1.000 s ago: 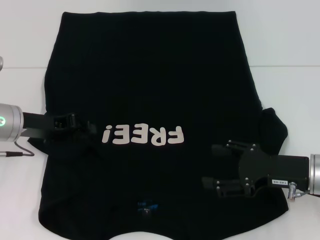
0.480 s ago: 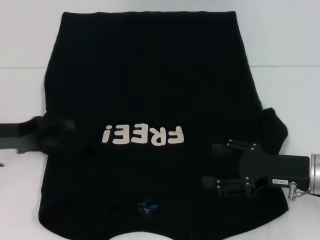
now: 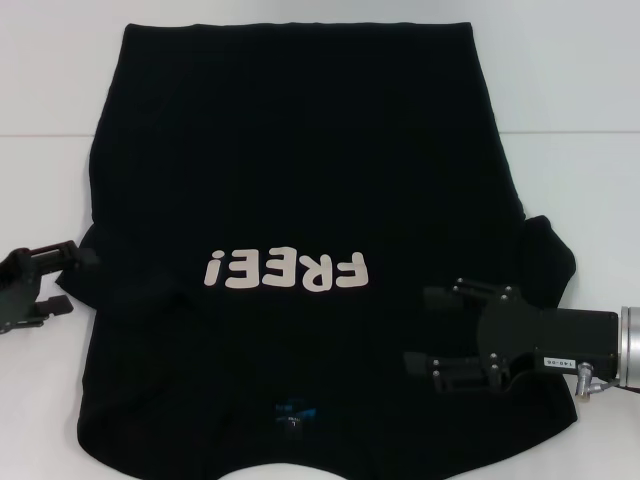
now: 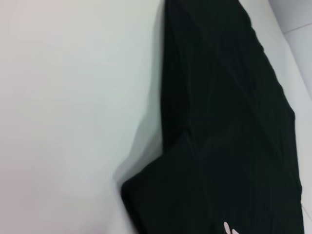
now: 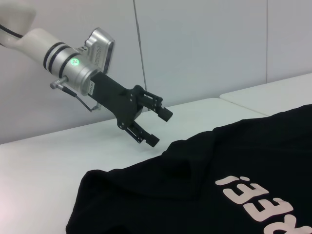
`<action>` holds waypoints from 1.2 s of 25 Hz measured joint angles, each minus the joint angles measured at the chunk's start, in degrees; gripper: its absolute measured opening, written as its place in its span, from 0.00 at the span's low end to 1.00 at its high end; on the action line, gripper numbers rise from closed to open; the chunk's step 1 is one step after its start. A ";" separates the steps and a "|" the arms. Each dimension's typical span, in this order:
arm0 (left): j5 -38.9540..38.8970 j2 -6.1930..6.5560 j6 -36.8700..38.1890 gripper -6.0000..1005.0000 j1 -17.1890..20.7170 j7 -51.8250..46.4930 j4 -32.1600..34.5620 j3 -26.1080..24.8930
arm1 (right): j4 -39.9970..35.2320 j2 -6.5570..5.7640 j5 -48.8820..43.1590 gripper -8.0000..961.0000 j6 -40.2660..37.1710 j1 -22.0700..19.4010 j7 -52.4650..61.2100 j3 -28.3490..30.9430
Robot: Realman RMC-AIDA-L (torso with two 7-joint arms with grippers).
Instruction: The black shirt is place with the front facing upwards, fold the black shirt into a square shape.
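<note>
The black shirt [image 3: 300, 150] lies flat on the white table, chest up, with its pale "FREE!" lettering [image 3: 287, 271] in the middle and a small blue neck label [image 3: 292, 412] near the front edge. My left gripper [image 3: 72, 280] hovers open and empty just off the shirt's left edge; the right wrist view shows it [image 5: 160, 127] above the table beside the cloth [image 5: 219, 195]. My right gripper [image 3: 417, 330] is open above the shirt's right shoulder area, holding nothing. The right sleeve [image 3: 548, 258] sits bunched beside it. The left wrist view shows much of the shirt and bare table beside it.
The white table [image 3: 590, 180] surrounds the shirt, with a seam line [image 3: 570, 133] crossing it at the back. Bare tabletop [image 4: 73, 122] lies left of the shirt. A grey wall [image 5: 204, 48] stands behind the table.
My left gripper has pulled back to the left, off the shirt's left side and out over bare table. The right arm and the shirt have stayed still.
</note>
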 joint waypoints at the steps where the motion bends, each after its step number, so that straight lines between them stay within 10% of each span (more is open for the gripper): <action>1: 0.02 -0.06 -0.51 0.88 -0.07 0.07 -0.38 0.05 | -0.01 0.00 0.00 0.97 0.00 0.01 0.00 -0.01; 30: 0.20 -1.31 -9.49 0.88 -2.05 0.49 -3.68 3.61 | 0.02 0.00 0.00 0.96 0.01 -0.24 0.00 -0.01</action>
